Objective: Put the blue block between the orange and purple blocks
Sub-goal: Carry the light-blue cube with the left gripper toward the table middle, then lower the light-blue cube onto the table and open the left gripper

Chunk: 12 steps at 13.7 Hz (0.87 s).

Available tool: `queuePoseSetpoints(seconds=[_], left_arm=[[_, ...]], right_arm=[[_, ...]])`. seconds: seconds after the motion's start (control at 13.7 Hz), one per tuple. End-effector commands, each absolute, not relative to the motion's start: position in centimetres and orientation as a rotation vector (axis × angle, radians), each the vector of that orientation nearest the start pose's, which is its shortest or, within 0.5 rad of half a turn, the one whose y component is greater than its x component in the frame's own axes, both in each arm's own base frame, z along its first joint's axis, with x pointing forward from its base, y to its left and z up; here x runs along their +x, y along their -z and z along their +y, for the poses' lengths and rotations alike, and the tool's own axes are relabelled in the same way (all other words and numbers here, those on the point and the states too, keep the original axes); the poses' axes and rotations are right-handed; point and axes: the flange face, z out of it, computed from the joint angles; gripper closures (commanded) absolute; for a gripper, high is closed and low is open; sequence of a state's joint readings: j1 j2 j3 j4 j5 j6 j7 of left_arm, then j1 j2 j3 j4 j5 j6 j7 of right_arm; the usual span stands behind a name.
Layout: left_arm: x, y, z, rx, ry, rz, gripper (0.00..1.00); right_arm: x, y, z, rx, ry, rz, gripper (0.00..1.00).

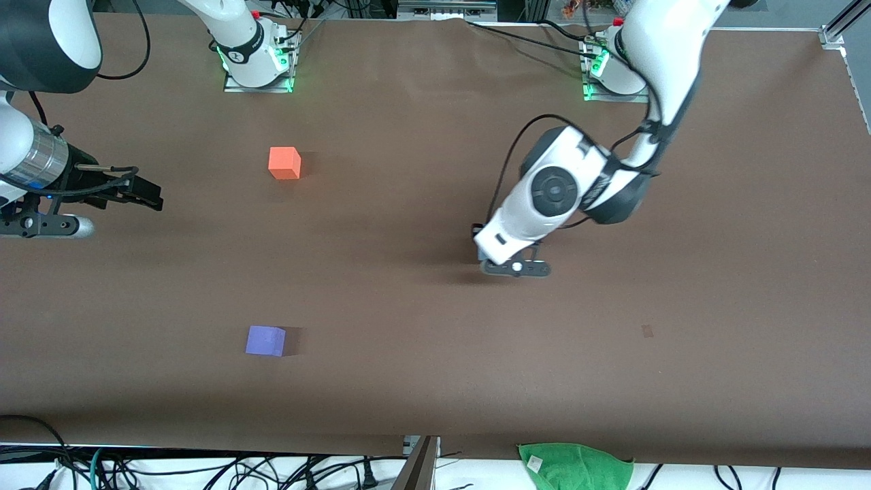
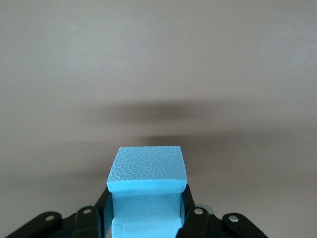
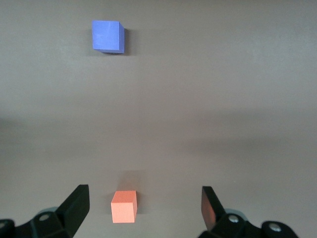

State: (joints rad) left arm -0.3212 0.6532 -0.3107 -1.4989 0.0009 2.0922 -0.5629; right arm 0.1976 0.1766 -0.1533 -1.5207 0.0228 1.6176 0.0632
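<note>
Brown table [image 1: 408, 381]; blue block [image 2: 147, 191] in left tool [image 2: 144, 218]

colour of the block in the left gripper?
Light sky-blue block, held in the left gripper; clearest in the left wrist view.

No text, label, brand, number or sign could be read anywhere in these views. The green cloth [image 1: 575, 466] at the table's [image 1: 435, 381] edge nearest the front camera carried a small white tag, but nothing on it was legible.
</note>
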Motion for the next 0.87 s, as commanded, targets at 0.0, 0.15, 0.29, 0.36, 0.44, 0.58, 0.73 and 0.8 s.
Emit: queuePoseSetpoints(seconds=[0.0,0.15,0.29,0.36,0.44,0.58,0.73,0.8], left_arm=[[60.2,-28.7,-41.7,-3.303,-0.166,0.026,0.43],[60.0,-27.6,-42.6,-3.317,-0.154,-0.005,0.43],[59.7,-26.9,-43.3,-3.319,-0.158,-0.040,0.44],[59.7,-26.4,-43.3,-3.314,-0.171,-0.062,0.44],[59.6,-26.1,-43.3,-3.313,-0.179,-0.082,0.44],[59.5,-25.5,-43.4,-3.304,-0.202,-0.168,0.44],[59.3,-24.5,-43.6,-3.291,-0.221,-0.181,0.44],[59.2,-23.8,-43.5,-3.287,-0.236,-0.184,0.44]], right_arm=[[60.4,-55.1,3.4,-3.134,-0.134,0.031,0.00],[60.4,-55.0,3.4,-3.133,-0.137,0.032,0.00],[60.4,-55.0,3.3,-3.132,-0.137,0.034,0.00],[60.4,-55.0,3.3,-3.132,-0.137,0.034,0.00],[60.4,-55.0,3.3,-3.134,-0.139,0.034,0.00],[60.4,-55.0,3.3,-3.132,-0.139,0.034,0.00],[60.4,-55.0,3.3,-3.132,-0.139,0.034,0.00],[60.4,-55.0,3.3,-3.132,-0.139,0.036,0.00]])
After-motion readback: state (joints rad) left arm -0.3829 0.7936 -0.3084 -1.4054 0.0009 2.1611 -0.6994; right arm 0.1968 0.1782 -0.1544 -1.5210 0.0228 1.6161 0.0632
